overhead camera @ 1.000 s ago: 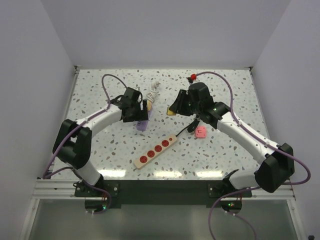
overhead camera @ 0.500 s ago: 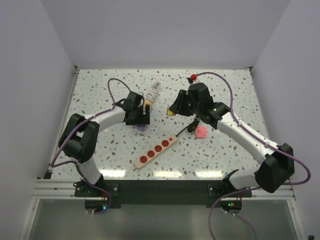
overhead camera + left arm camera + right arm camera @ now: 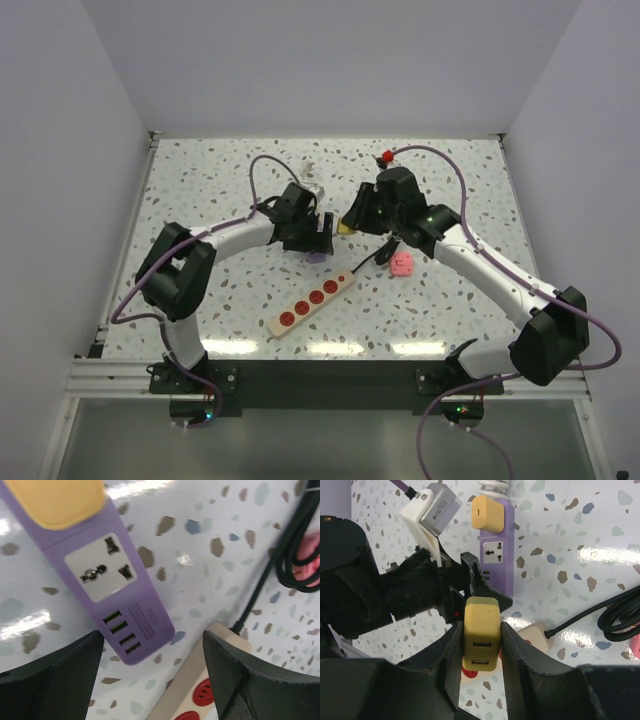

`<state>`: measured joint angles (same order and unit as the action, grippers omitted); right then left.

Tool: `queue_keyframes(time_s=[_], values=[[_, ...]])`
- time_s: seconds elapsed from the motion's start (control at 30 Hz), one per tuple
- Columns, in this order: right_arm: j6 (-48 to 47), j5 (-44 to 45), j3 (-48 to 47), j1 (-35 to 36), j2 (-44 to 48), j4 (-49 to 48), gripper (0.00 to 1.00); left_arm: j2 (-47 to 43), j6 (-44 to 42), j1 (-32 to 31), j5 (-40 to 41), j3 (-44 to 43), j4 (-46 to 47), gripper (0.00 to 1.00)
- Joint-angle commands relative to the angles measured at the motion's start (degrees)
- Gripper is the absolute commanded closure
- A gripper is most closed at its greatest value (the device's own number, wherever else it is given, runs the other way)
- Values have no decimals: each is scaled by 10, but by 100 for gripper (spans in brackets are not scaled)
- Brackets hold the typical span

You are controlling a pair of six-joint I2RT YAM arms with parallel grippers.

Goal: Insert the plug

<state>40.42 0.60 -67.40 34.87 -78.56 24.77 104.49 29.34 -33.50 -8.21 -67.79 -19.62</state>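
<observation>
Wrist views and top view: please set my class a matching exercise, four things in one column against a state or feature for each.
Column one:
1 right gripper
2 left gripper
3 purple power strip
4 beige power strip

Column two:
A open
B red sockets
C shut on yellow adapter
D USB ports at one end

Pairs: 1-C, 2-A, 3-D, 4-B
</observation>
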Motion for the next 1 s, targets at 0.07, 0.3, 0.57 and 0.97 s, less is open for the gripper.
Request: queue_keyframes(time_s=[0.07,0.3,0.57,0.97], values=[[-13,9,-33,3,0,21,100,8,5,-32,-60,-40,8,15],[-56,-3,-73,-18,-28,47,100,-57,-7,14,-52,2,-23,15],[-129,-64,-182,-70,-116,101,100,-184,-21,165,-53,48,-55,15],[-173,-118,-295,-60,-258,174,100,-100,23,194,-96,-48,5,17]])
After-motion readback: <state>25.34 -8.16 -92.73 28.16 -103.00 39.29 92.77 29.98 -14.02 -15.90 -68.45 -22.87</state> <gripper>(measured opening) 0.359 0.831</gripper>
